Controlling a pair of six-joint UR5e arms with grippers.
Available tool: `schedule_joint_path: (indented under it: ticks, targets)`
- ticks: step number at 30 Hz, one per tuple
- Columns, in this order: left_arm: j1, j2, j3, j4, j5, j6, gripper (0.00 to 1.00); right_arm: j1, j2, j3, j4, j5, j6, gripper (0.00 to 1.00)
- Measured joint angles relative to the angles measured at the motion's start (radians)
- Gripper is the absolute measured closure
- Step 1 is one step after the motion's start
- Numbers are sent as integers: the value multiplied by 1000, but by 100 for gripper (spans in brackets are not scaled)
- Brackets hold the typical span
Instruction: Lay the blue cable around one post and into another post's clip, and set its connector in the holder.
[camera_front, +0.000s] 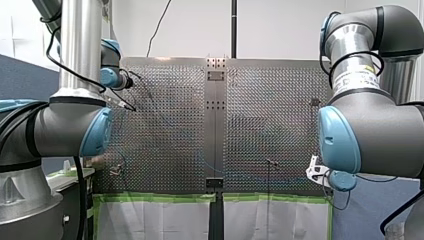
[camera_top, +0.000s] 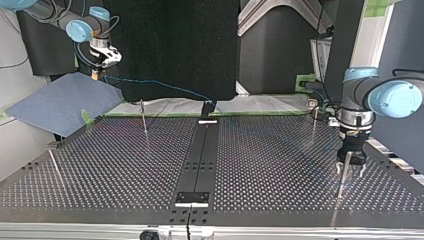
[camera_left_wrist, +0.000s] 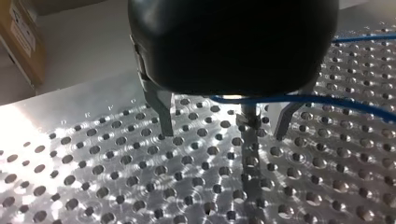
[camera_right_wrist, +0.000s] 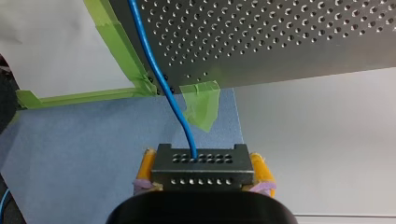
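While right gripper clamps connector between yellow pads, blue cable runs ahead; likely thin, limp, light, so hold by rigid connector. Left gripper open, straddling post, cable passing post under palm

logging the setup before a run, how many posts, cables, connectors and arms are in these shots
posts: 4
cable: 1
connector: 1
arms: 2
total: 8
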Motion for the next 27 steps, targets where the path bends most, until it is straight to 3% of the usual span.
schedule_joint_path:
  ticks: [27]
  targets:
    - [-8, 54, 0, -100, -50, 219, 0, 3, 0, 0, 4, 0, -2, 100]
